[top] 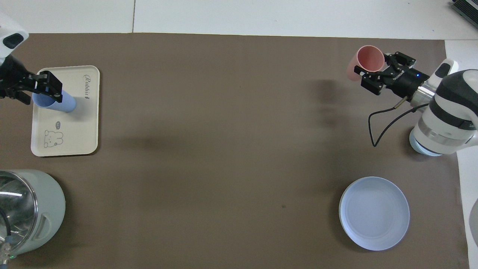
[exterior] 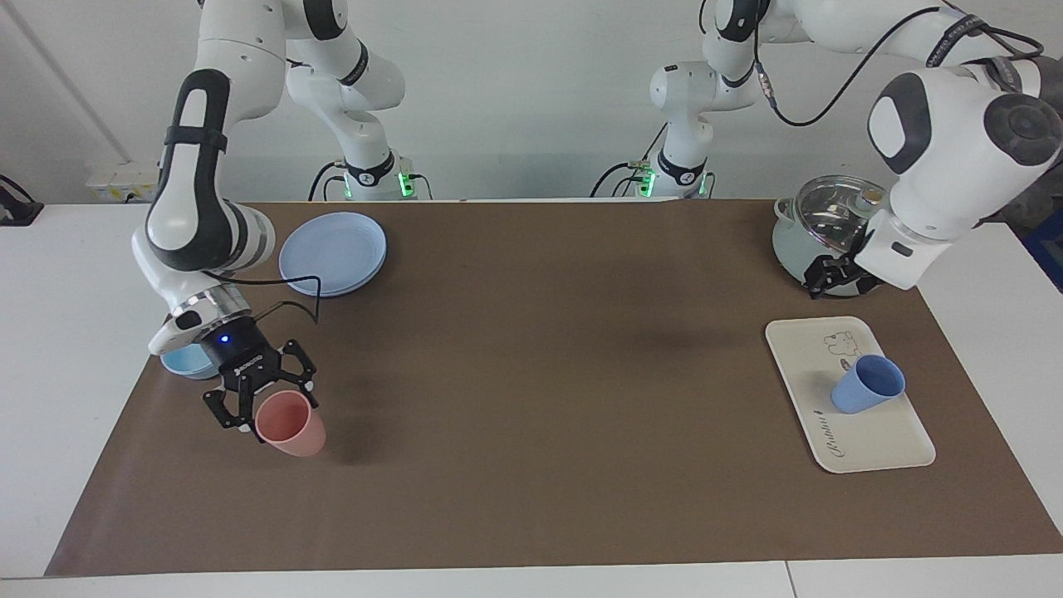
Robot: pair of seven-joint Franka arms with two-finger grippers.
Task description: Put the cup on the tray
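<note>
Facing view shows the right gripper (exterior: 267,397) with its black fingers (exterior: 222,413) spread around the rim of one pink cup (exterior: 291,424), which is tilted; whether they press on it cannot be told. Just beside the right arm's wrist, one light-blue bowl (exterior: 184,360) peeks out on the mat, and nearer to the robots lies one round blue plate (exterior: 333,252).

The left gripper (exterior: 833,272) hangs over the tray; the fingers appear spread with nothing between them, apart from the cup in this view. From overhead, the same gripper (top: 41,87) covers the cup's rim.

The one periwinkle cup (exterior: 867,384) stands on the single cream tray (exterior: 872,448), toward the left arm's end of the table. The tray carries a small cartoon animal print and dark script lettering. One pale green pot (exterior: 810,234) with a glass lid sits nearer to the robots than the tray.

One brown mat (exterior: 540,374) covers the table.
</note>
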